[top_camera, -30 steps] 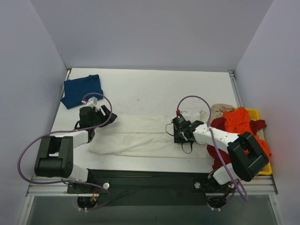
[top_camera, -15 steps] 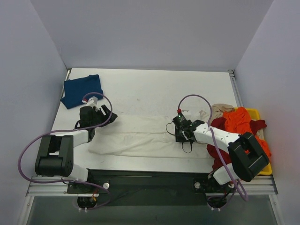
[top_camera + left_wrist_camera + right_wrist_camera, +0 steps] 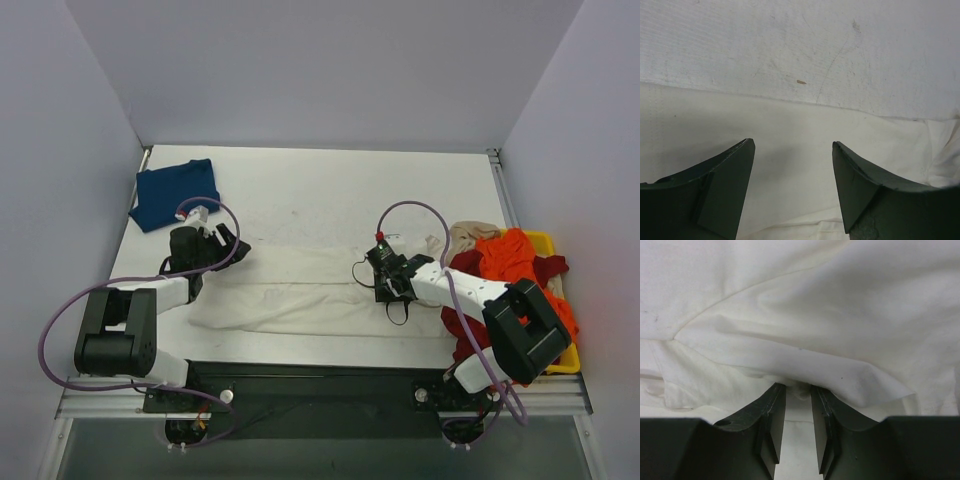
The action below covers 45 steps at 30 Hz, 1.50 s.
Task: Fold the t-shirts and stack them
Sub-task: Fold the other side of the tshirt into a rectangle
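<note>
- The cream t-shirt (image 3: 300,290) lay stretched in a long, flattened band across the near half of the white table (image 3: 330,190), running from the left arm to the right arm.
- The left gripper (image 3: 214,247) sat low over the shirt's left end. In the left wrist view its jaws stood wide apart with nothing between them, above smooth cream cloth (image 3: 790,165) and just short of the cloth's far edge.
- The right gripper (image 3: 384,275) sat at the shirt's right end. In the right wrist view its jaws were drawn almost together, the fingertips (image 3: 776,392) tucked under a raised fold of the cream cloth (image 3: 805,355), with a small nub of it caught in the narrow gap.
- A dark blue t-shirt (image 3: 175,193) lay folded at the far-left corner, well apart from the cream one.
- At the right edge, orange (image 3: 510,255), dark red (image 3: 462,265) and beige (image 3: 470,234) shirts were heaped over a yellow bin (image 3: 545,240).
</note>
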### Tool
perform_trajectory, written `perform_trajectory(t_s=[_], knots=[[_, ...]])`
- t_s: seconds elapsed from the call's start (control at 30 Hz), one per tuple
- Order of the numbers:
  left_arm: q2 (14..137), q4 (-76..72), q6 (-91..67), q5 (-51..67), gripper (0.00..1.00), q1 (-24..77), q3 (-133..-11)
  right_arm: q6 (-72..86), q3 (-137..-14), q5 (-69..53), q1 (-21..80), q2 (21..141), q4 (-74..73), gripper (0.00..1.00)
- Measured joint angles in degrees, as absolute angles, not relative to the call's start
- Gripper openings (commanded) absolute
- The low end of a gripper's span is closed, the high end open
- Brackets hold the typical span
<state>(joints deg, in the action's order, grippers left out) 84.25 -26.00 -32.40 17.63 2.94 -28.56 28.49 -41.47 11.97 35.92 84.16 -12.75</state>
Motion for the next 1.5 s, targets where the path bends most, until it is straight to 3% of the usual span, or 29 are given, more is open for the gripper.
perform_trajectory(t_s=[0.3, 1.13, 1.27, 1.3, 1.33, 1.37, 1.5], knots=[[84.25, -26.00, -32.42, 17.91, 0.74, 2.94, -28.56, 28.38, -41.47, 10.72, 35.94, 84.34, -12.95, 0.00], [84.25, -26.72, -32.75, 18.55, 0.74, 2.76, -28.53, 28.91, -44.23, 3.36, 40.97, 80.79, -19.09, 0.02], [84.25, -26.81, -32.82, 18.72, 0.74, 2.52, -28.53, 28.91, -44.27, 2.07, 40.97, 80.79, -19.14, 0.10], [84.25, -26.81, -32.82, 18.70, 0.74, 2.48, -28.53, 28.95, -44.27, 1.83, 40.97, 80.79, -19.14, 0.14], [84.25, -26.81, -32.84, 18.72, 0.74, 2.44, -28.53, 28.93, -44.27, 1.43, 40.97, 80.79, -19.14, 0.30], [84.25, -26.81, -32.84, 18.72, 0.74, 2.44, -28.53, 29.10, -44.27, 0.75, 40.97, 80.77, -19.11, 0.36], [84.23, -26.81, -32.86, 18.76, 0.74, 2.39, -28.53, 28.34, -44.40, -1.02, 40.95, 80.31, -19.57, 0.51]])
